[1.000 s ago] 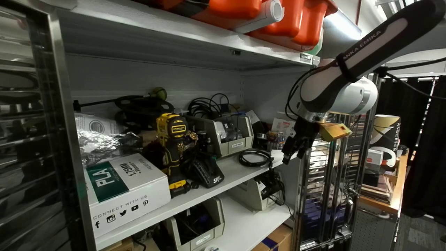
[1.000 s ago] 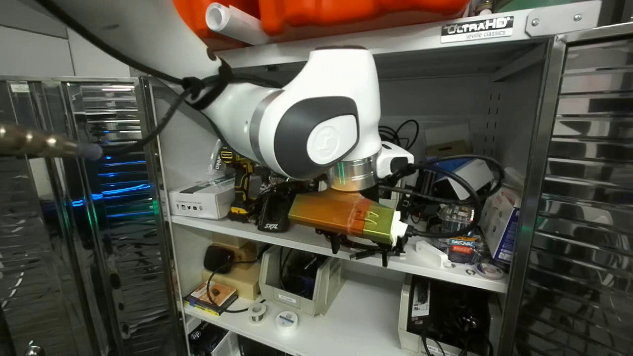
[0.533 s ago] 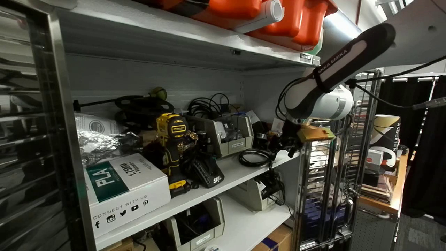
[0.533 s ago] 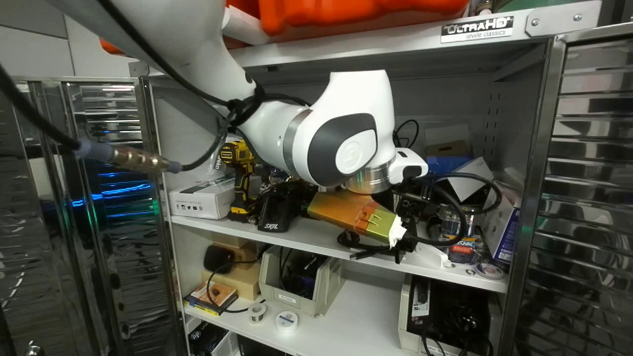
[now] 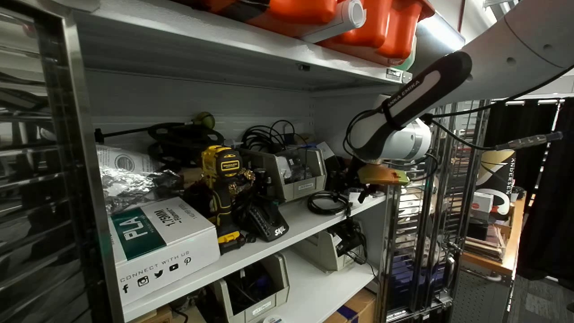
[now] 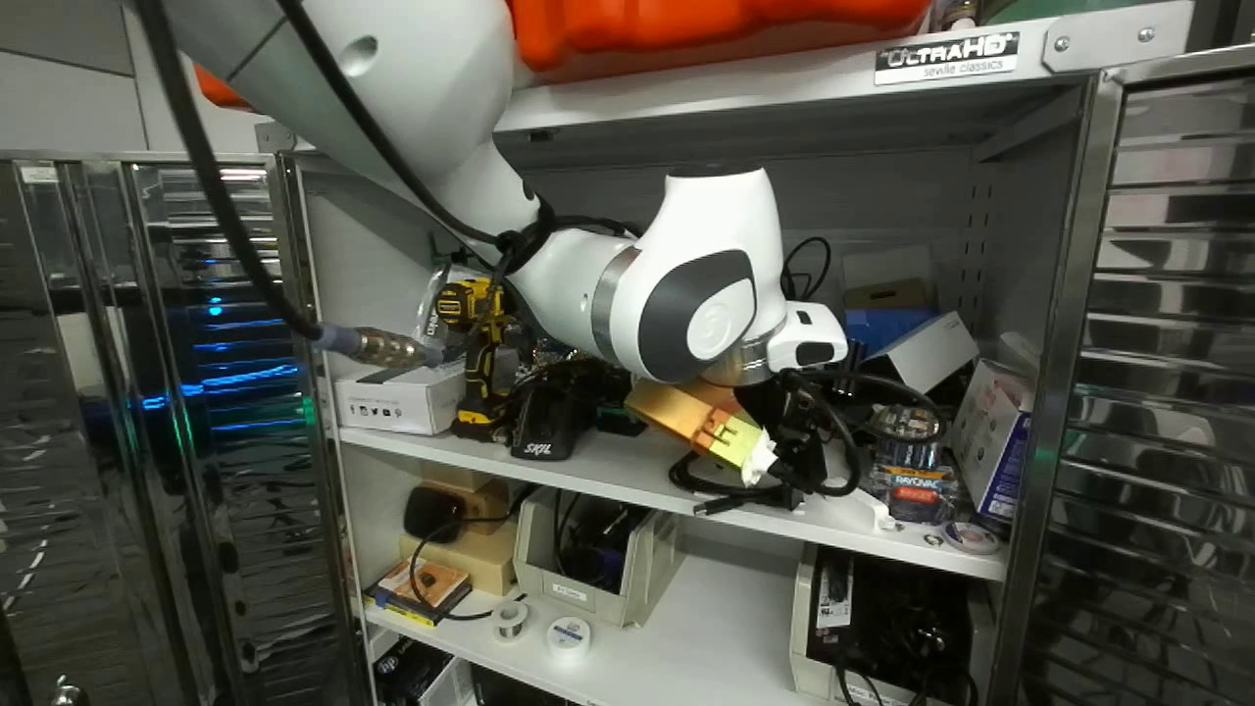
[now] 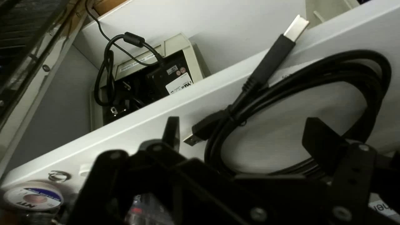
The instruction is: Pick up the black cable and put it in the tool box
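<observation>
The black cable lies coiled and tied at the front edge of the middle shelf. It also shows in an exterior view, partly behind the wrist. In the wrist view the cable shows a square silver plug at one end and a flat USB plug at the other. My gripper is open and empty, its fingers apart over the near part of the coil, with the USB plug between them. In an exterior view the gripper hangs beside the coil. I cannot tell which container is the tool box.
A grey bin, a yellow drill, a SKIL charger and a white PLA box share the shelf. More bins stand below. A tape roll lies near the gripper. The upper shelf overhangs.
The arm has moved into the cabinet, bringing the gripper to the cable, leftward in one exterior view and slightly rightward in another. The cable has not moved.
</observation>
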Available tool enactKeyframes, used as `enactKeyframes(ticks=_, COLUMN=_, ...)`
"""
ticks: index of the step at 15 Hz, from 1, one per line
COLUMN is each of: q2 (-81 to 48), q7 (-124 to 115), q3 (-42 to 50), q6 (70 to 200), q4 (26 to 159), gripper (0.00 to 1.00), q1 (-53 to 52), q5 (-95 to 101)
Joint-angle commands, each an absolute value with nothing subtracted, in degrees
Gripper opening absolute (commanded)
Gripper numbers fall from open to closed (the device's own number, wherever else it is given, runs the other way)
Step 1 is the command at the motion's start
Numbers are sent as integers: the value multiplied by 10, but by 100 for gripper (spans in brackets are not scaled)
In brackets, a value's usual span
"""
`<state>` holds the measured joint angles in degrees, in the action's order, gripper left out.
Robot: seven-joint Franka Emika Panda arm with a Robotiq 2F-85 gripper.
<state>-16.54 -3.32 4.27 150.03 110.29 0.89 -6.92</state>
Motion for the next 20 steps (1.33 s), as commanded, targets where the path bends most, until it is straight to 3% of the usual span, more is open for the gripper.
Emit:
enactKeyframes(ticks=1, q2=-189, q7=-79, q3=44, q6=1483, q4=1064, gripper=100, q1=6, q5=-51)
enactKeyframes(ticks=9, q2=-205, q7=-162, q3=59, q6=1413, q4=1040, gripper=100, q1=-9, q5=29)
enactKeyframes(ticks=11, q2=-211, q7=-169, q3=58, q6=1404, q4=1033, gripper=73, q1=-9, q5=37)
enactKeyframes(ticks=15, q2=-213, q7=-163, q3=52, q6=1384, q4=1021, gripper=41, q1=-7, q5=35)
enactKeyframes(ticks=18, q2=-205, q7=-148, q3=43, q6=1359, q4=1021, gripper=20, q1=-1, q5=18)
enactKeyframes(ticks=20, q2=-196, q7=-136, q3=41, q6=1345, q4=1030, gripper=14, q1=4, q5=14)
